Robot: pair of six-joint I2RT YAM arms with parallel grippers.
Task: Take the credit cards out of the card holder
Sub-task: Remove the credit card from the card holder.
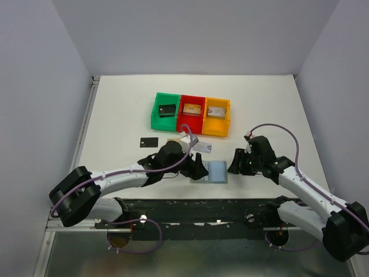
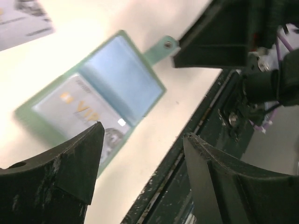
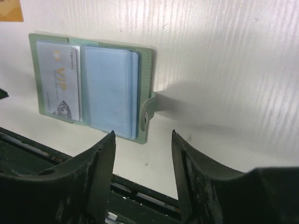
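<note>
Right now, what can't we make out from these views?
- Top view: left hand hides the card holder's left page.
- Left wrist: VIP card print blurred.
- Right wrist: blue sleeves hide any cards behind; tan card cut off by the corner.
- Top view: bins' contents too small.

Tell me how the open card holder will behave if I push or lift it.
Probably slides easily: the card holder lies flat on the smooth table. Likely floppy, hinging at its fold when lifted. The VIP card might slip from its sleeve.

I'm driving a left arm (image 1: 120, 176) and right arm (image 1: 305, 187) with white links, black joints, purple cables (image 1: 275, 125) and scuffed black fingers (image 3: 88, 182).
</note>
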